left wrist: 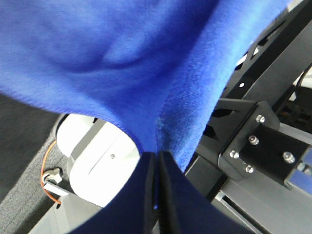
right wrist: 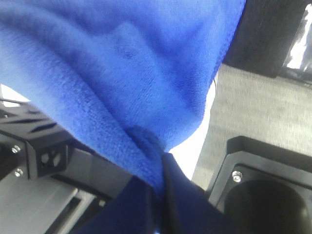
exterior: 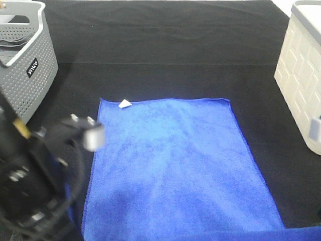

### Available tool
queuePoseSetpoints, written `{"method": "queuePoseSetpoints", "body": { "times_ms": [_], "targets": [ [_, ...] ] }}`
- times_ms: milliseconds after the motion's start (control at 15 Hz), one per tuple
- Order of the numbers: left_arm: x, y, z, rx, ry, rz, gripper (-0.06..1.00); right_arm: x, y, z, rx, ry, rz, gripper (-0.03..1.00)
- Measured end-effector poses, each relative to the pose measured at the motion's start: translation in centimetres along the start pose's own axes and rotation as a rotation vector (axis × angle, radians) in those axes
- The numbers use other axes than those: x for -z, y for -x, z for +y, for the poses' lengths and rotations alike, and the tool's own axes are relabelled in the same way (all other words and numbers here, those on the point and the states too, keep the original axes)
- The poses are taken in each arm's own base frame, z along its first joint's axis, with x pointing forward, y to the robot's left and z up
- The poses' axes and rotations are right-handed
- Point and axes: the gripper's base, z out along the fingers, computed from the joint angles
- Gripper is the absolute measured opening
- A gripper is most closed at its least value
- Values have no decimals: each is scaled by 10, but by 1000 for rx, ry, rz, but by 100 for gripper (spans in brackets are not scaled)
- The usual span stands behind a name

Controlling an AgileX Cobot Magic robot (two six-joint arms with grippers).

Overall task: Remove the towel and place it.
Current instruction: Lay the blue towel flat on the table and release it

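Here, the large royal-blue rectangular microfibre towel [exterior: 175, 165] lies partly spread just beside the grey perforated plastic basket [exterior: 30, 65], its near edge held up off the table; the left gripper [left wrist: 157, 163] and the right gripper [right wrist: 161, 165] are each clamped tight on its cloth.

Grey perforated basket [exterior: 27, 63] far left, cream panelled bin [exterior: 301, 85] far right, black tabletop [exterior: 165, 55].

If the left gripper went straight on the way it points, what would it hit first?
The towel itself: the left gripper pinches it, and cloth fills the view just ahead. Anything beyond is hidden.
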Motion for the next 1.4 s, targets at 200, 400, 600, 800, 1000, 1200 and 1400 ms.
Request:
{"method": "queuePoseSetpoints", "body": {
  "times_ms": [200,400,600,800,1000,1200,1400],
  "targets": [
    [-28,6,-8,-5,-18,59,0,-12,11,-1,3,5,62,0],
    [-34,7,-11,-18,-9,59,0,-26,24,1,8,57,107,0],
    [-35,8,-10,-18,-3,54,0,-43,35,1,11,88,184,0],
    [-34,10,-7,29,28,27,0,-58,41,-1,15,100,259,0],
    [-35,9,-7,32,24,45,0,-69,45,-1,13,129,312,0],
    [-39,7,-7,49,10,84,0,-79,38,-2,11,159,361,2],
    [-40,8,-7,65,-4,79,0,-80,37,-2,15,169,358,7]
  ]
}}
